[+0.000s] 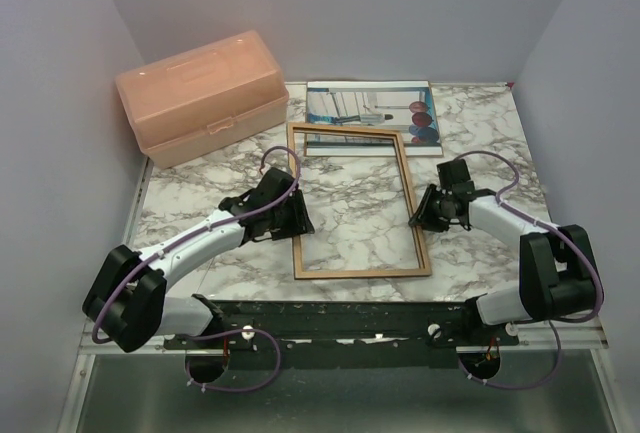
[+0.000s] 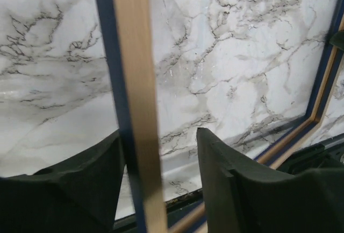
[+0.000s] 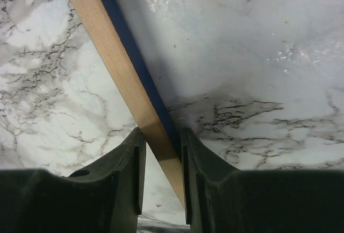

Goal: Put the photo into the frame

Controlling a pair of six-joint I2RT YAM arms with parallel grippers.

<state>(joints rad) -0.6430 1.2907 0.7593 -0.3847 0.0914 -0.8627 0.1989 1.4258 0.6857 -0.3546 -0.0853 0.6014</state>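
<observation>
The frame (image 1: 360,273) lies light-wood face up in the middle of the marble table, and the table shows through its opening. The photo (image 1: 372,116), with white columns and red and blue balloons, lies flat partly under the frame's far end. My left gripper (image 1: 303,221) is open and straddles the frame's left rail (image 2: 137,82); the rail runs close along the left finger (image 2: 80,184) and well apart from the right one. My right gripper (image 1: 415,215) is shut on the frame's right rail (image 3: 115,66), with a finger on each side of it.
A peach plastic box (image 1: 205,93) with its lid shut stands at the back left. Grey walls close in the table on the left, back and right. A dark metal rail (image 1: 340,318) runs along the near edge by the arm bases.
</observation>
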